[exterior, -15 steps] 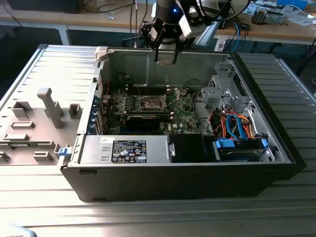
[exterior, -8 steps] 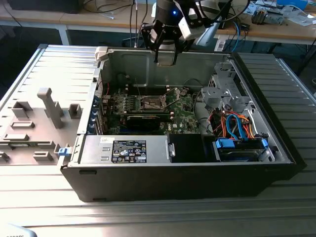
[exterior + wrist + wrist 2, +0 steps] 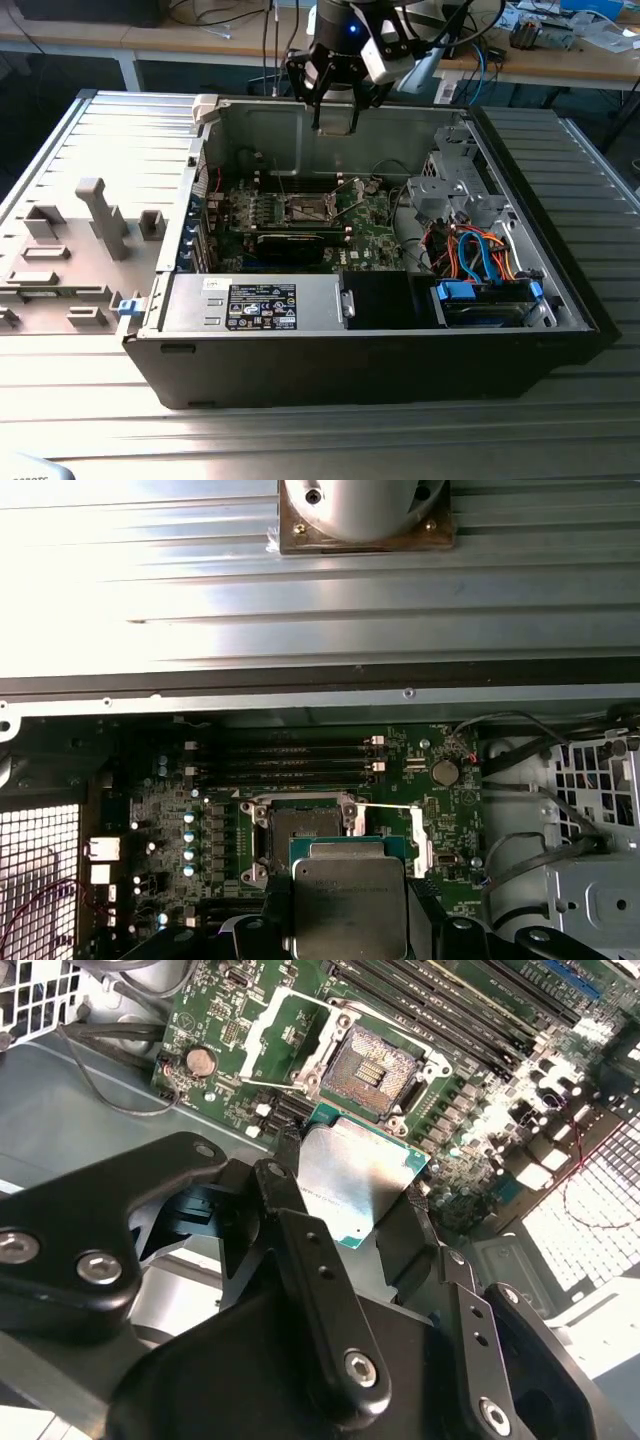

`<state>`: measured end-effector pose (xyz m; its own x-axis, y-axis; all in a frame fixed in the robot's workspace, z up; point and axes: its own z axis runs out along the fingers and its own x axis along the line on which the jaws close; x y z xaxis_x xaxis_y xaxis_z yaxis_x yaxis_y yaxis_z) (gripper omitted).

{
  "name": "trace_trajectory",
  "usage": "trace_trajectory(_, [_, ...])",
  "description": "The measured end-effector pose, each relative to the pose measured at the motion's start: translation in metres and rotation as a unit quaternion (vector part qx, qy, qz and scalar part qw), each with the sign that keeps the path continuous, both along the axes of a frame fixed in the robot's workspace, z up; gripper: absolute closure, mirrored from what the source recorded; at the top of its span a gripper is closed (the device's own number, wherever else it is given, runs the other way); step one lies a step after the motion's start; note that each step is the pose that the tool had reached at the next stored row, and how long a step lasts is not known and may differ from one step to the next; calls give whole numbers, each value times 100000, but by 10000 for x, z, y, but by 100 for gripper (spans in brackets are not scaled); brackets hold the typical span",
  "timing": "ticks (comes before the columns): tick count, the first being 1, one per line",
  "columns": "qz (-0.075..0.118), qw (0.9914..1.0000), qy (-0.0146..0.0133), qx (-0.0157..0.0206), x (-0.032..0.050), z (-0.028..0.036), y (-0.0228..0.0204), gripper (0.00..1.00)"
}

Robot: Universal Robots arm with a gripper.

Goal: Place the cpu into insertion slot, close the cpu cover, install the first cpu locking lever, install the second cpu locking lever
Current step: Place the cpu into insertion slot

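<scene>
While the open computer case (image 3: pixel 300 375) lies on its side on the ribbed table (image 3: pixel 300 440), grey fixture blocks (image 3: pixel 100 215) stand unused at the exterior view's left. Toward the middle, the gripper (image 3: pixel 335 118) hangs above the case's far wall, fingers closed partway onto opposite edges of the cpu (image 3: pixel 355 1175), a grip that holds it level for seating. Well below, the insertion slot (image 3: pixel 375 1068) sits bare. The cpu cover (image 3: pixel 275 1020) appears swung open, though this is hard to confirm. Cabled drive bays (image 3: pixel 485 290) occupy the exterior view's right.
</scene>
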<state>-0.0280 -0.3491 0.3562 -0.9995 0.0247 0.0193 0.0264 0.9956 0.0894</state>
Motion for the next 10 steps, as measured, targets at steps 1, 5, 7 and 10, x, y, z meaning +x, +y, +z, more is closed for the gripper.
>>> trace_trajectory(1, [-2,100000,7,-13,0,-1,0,46])
trace_trajectory(5, [1,100000,2,-19,-1,-13,0,46])
trace_trajectory(7, [-5,100000,1,-15,-3,-20,0,46])
trace_trajectory(10, [0,100000,5,-22,-6,-31,0,46])
